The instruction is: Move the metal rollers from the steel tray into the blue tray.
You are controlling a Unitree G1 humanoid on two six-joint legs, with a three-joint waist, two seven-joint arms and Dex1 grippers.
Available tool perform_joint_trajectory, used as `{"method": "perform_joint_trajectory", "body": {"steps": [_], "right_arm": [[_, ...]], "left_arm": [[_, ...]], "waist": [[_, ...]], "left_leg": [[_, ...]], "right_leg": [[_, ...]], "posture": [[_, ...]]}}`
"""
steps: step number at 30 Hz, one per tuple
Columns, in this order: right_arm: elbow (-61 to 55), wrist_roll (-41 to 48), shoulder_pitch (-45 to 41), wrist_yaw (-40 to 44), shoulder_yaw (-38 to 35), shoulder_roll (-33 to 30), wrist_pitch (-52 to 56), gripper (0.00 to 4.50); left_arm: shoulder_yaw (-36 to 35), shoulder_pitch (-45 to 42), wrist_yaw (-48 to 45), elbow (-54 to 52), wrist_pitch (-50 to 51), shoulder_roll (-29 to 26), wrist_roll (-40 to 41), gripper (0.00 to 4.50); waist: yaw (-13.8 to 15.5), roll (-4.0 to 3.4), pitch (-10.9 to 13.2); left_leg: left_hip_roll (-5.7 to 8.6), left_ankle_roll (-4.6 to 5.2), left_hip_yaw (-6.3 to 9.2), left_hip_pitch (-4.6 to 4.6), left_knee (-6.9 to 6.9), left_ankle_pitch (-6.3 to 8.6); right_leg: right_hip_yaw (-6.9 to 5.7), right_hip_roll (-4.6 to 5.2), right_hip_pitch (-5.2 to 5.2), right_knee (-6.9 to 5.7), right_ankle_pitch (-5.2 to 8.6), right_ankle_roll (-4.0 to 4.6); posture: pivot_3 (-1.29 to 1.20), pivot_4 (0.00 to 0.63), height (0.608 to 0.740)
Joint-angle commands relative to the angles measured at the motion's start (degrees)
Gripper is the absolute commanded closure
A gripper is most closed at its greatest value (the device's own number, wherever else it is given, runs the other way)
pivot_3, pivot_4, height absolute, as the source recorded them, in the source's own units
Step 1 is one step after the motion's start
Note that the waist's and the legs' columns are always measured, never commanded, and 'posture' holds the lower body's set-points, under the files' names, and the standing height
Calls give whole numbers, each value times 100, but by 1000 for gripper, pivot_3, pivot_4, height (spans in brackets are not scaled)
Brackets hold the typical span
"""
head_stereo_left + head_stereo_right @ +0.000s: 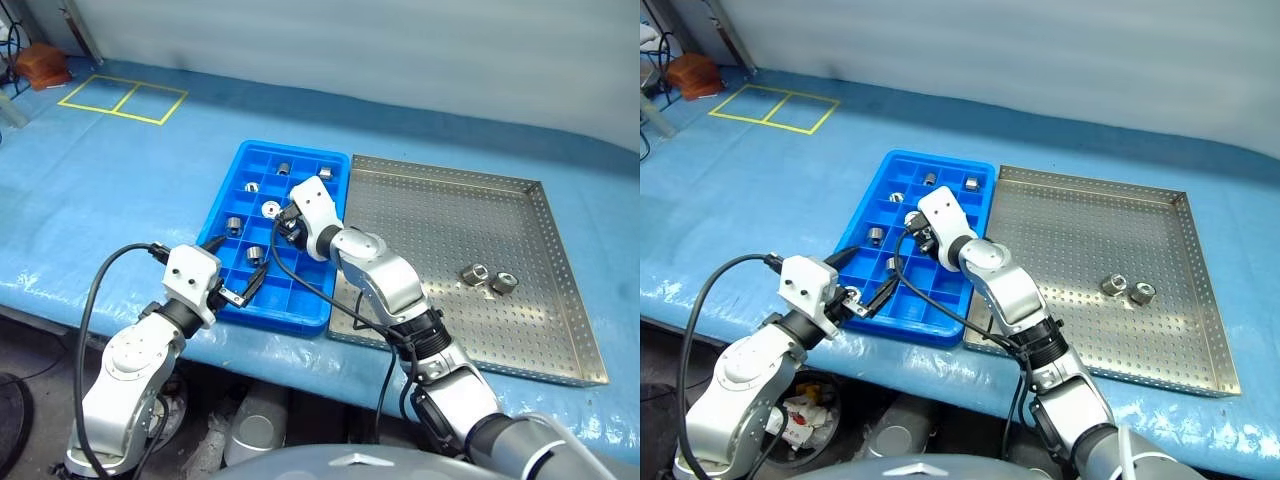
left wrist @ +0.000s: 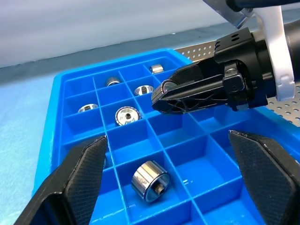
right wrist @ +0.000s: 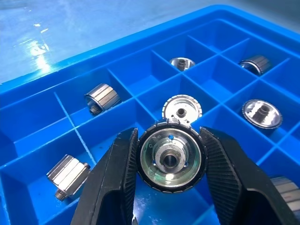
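The blue tray lies left of the steel tray and touches it. Several metal rollers sit in separate compartments of the blue tray, and two more rest on the right part of the steel tray. My right gripper hangs over the middle of the blue tray, shut on a roller whose hollow end faces the wrist camera. At the blue tray's near left edge my left gripper is open and holds nothing. A roller lies in the compartment just ahead of it.
Both trays rest on a table under blue sheeting. A yellow tape square marks the far left, with a brown object beyond it. The table's front edge runs just below the trays. A black cable loops off my left wrist.
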State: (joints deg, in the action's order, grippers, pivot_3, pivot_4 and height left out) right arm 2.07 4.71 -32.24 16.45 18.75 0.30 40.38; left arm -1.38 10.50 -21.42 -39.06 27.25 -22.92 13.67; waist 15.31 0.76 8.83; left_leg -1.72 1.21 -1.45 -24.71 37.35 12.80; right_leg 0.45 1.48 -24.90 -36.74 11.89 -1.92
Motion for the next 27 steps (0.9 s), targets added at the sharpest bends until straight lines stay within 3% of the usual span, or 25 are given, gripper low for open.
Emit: {"method": "perform_joint_trajectory", "body": {"steps": [1,7,8,17,27], "right_arm": [[-176,15,133,35,-41,24,-18,2047],[-907,38,511,-183,-326,-87,310,151],[-1054,46,565,-259,-436,-94,364,41],[-2375,-122,1210,-1211,-1861,-438,1019,41],[-2123,-702,1498,-2312,-2272,-262,1058,41]], "left_arm": [[80,-125,-48,-248,7,-37,42,0],[228,-354,-209,-96,46,-82,96,0],[254,-399,-237,-62,49,-83,102,0],[557,-835,-559,360,-7,-8,163,0],[798,-1208,-816,720,-90,91,192,0]], "waist": [[74,0,0],[211,1,-1],[212,1,-1],[118,2,-3],[-575,1,-4]], "left_leg": [[-1,-3,-2,-5,-2,0],[-2,-10,-8,-28,-4,-3],[-2,-10,-8,-30,-4,-4],[0,-11,-9,-43,1,-5],[2,-13,-1,-40,2,-10]], "right_leg": [[-2,-1,-5,-1,1,2],[-3,-2,-30,-6,2,3],[-4,-3,-33,-6,1,2],[-4,-2,-41,-4,0,0],[3,-7,-35,-11,-4,-3]], "posture": [[491,150,740],[422,150,740],[422,150,740],[304,150,740],[264,150,740]]}}
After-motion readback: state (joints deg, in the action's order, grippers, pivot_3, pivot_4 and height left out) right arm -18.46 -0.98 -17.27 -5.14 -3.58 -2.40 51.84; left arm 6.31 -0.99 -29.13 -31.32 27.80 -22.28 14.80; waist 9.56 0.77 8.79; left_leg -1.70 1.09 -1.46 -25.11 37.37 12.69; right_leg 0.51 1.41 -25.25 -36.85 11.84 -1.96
